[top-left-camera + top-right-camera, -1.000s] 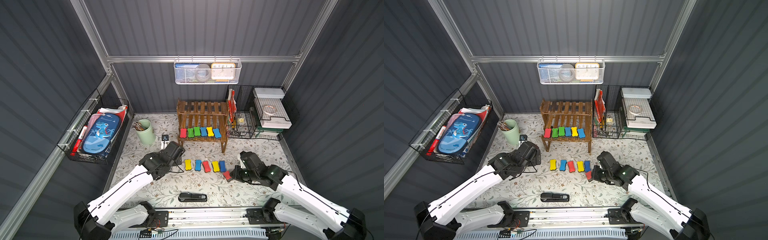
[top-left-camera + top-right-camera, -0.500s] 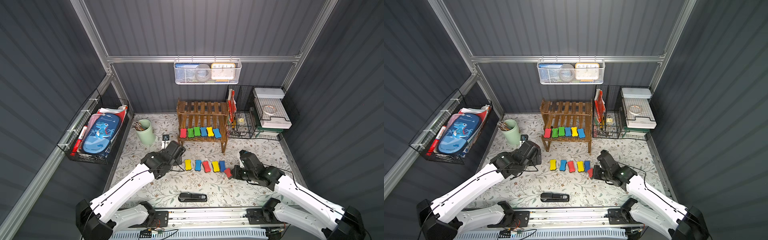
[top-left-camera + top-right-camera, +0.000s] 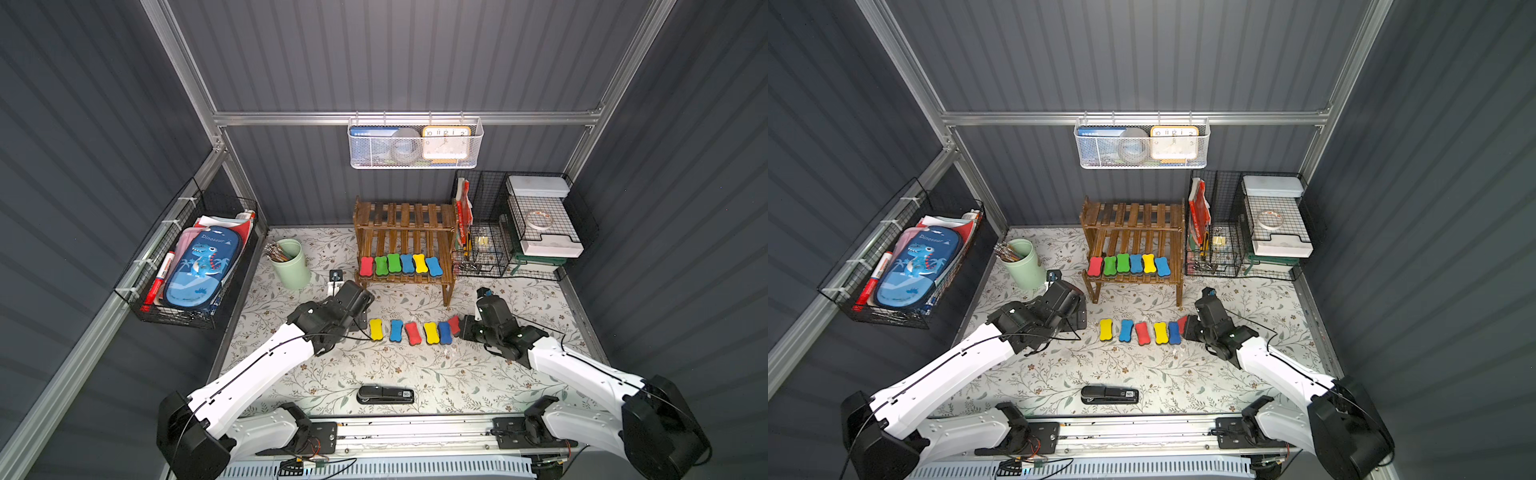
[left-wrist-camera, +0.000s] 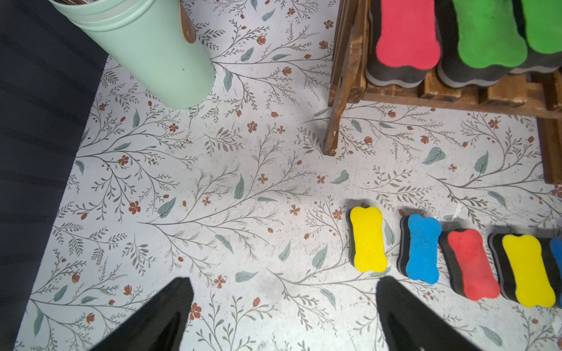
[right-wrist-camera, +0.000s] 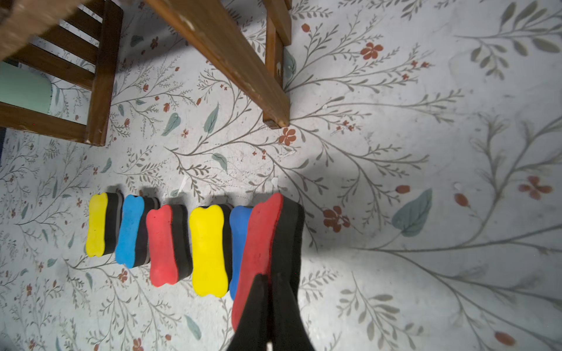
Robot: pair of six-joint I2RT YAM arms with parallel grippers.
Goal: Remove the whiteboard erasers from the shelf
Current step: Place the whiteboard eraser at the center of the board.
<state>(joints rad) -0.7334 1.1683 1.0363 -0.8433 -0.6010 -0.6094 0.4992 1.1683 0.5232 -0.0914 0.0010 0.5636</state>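
Leftmost, the left claw (image 4: 282, 282) hangs well above the flowered table (image 4: 213, 182), its jaws spread wide with nothing between them. One mint cup (image 3: 291, 264) stands beyond this claw and to its left, well apart.

Just to the right of it begins a row of five erasers (image 3: 413, 333) lying flat on the table: two yellow, two blue and one red. The yellow one at the near end sits just beside the claw's right finger (image 4: 404, 313).

Beyond the claw and to its right stands the shelf (image 3: 405, 216). It carries six erasers (image 3: 406, 264) side by side on its lower tier: one red, two green, two blue and one yellow.

One black stapler (image 3: 385, 395) lies between the two arms, nearer the robot's base than either claw.

At the right end of the row, the right claw (image 5: 269, 291) is clamped narrow on a red eraser (image 5: 258, 243). It holds the eraser tilted on edge, red face leaning toward the last blue one. Whether the two touch I cannot tell. That makes twelve erasers: six shelved, five on the table, one gripped.

A second ago the right claw held this red eraser a little nearer the robot than the row's end. It now sits level with the row and close against the blue. The counts on the shelf and on the table are unchanged, and the left claw has barely moved.
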